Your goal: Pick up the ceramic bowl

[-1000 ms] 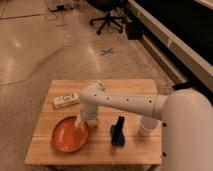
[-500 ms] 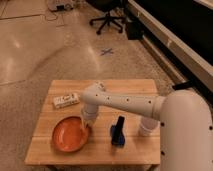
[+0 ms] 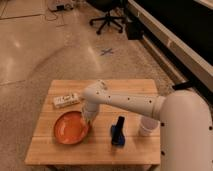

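The ceramic bowl (image 3: 71,128) is wide, shallow and orange-red. It sits on the left part of the small wooden table (image 3: 100,147). My white arm reaches from the right across the table. My gripper (image 3: 88,119) points down at the bowl's right rim.
A white flat packet (image 3: 66,100) lies behind the bowl at the table's left. A dark blue bottle (image 3: 118,132) stands right of the bowl. A small white cup (image 3: 148,126) stands further right, next to my arm. An office chair (image 3: 107,19) stands on the floor far behind.
The gripper has shifted slightly along the bowl's right rim. The bowl still rests on the table but a little further back.
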Motion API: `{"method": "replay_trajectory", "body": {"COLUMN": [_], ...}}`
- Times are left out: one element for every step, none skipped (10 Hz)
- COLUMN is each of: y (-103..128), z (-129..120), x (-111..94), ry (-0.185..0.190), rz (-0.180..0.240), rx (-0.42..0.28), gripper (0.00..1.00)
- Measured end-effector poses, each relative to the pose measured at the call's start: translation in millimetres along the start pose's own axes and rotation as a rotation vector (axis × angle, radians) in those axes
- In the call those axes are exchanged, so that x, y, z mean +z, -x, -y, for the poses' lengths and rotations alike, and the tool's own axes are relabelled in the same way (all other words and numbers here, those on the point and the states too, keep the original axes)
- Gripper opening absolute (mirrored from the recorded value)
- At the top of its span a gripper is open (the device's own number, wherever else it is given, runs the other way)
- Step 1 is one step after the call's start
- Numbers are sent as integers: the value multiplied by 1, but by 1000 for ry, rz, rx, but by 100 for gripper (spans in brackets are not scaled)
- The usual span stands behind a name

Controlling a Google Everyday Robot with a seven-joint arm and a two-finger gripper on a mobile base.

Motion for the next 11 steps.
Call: {"method": "replay_trajectory", "body": {"y": [-3,-6,-8,-9,-11,-12,-13,-14,-14,-13,-13], "z": [0,1,2,2,2,3,4,5,6,6,7], "x": [-8,-16,-24,-31,-42,-50,-59,-69,-80,-86,-88], "ry": [-9,-20,-31,-39,-54,-64,-77,-91,-102,-107,-109], "rz": [-13,-27,-41,-52,-70,-83,-99,-117,-136,-143,-146], "rx": [2,4,6,7,10,11,11,6,-2,-8,-12], "gripper": [0,0,0,0,0,0,0,0,0,0,0]}}
